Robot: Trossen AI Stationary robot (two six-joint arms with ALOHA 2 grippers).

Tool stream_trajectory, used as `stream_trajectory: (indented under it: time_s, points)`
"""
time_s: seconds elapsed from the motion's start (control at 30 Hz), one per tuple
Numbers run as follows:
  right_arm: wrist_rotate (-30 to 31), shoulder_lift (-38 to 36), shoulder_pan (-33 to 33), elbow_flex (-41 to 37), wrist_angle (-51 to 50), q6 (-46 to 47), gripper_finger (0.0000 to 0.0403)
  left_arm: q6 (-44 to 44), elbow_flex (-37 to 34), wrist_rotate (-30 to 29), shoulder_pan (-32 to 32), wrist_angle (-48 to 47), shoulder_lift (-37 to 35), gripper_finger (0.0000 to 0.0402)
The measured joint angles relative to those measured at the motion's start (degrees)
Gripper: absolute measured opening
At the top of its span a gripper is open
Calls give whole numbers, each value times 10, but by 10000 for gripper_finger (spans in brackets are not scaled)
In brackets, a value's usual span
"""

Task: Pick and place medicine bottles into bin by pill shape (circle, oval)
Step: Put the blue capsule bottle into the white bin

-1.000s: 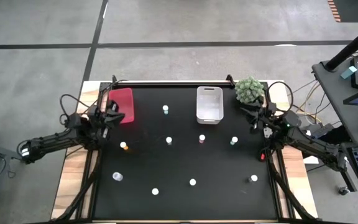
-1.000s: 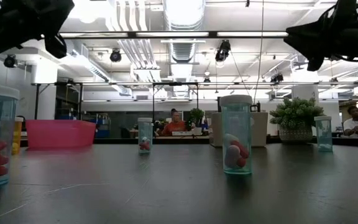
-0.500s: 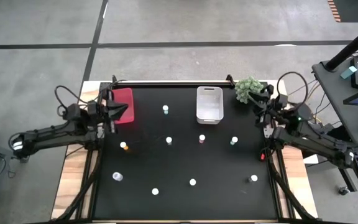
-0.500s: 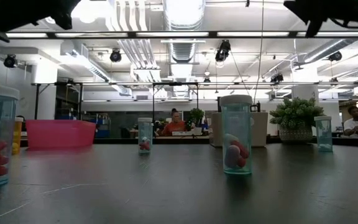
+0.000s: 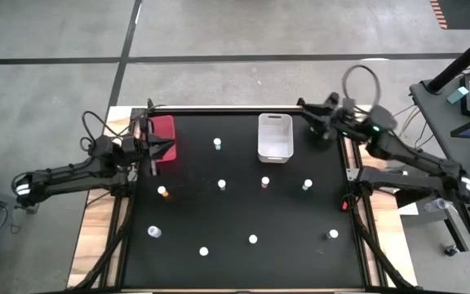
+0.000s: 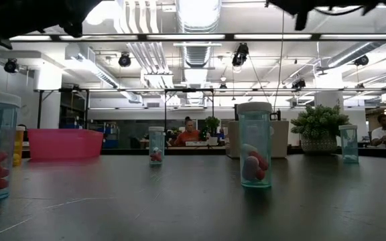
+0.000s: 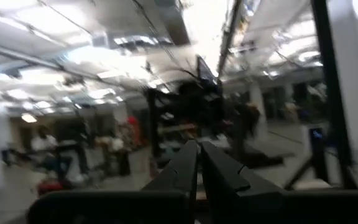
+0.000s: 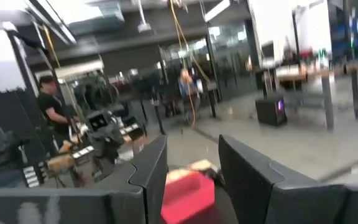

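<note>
Several small white-capped vials stand upright on the black table (image 5: pixel 243 212), among them ones in the high view (image 5: pixel 217 144), (image 5: pixel 222 184), (image 5: pixel 265 181), (image 5: pixel 307 185) and an orange one (image 5: pixel 162 192). A red bin (image 5: pixel 160 133) sits far left and a white bin (image 5: pixel 274 136) far centre. My left gripper (image 5: pixel 160 149) is shut and empty, raised beside the red bin. My right gripper (image 5: pixel 307 117) is open and empty, raised near the far right corner and pointing toward the table's left; its wrist view (image 8: pixel 191 168) shows the gap between the fingers.
A green spiky plant (image 6: pixel 319 130) stands at the far right corner, under my right arm in the high view. More vials stand near the front edge (image 5: pixel 204 251), (image 5: pixel 253 239), (image 5: pixel 333 235), (image 5: pixel 154 233). People show in the room beyond the table.
My right gripper has risen and gone toward the far edge and then toward the table's left, turning to point left over the plant. My left gripper has risen a little and edged toward the red bin. No vial has moved.
</note>
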Motion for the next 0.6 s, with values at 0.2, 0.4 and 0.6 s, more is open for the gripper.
stream_trajectory:
  time_s: [0.2,0.4,0.6]
  points:
    - [-2,96,0,87,-67,16,137,14,-7,19,0,-43,-14,6]
    - [1,177,6,185,-154,-36,137,37,-2,17,0,16,-50,6]
    - [0,258,39,250,-195,-70,137,48,-6,17,0,3,-101,6]
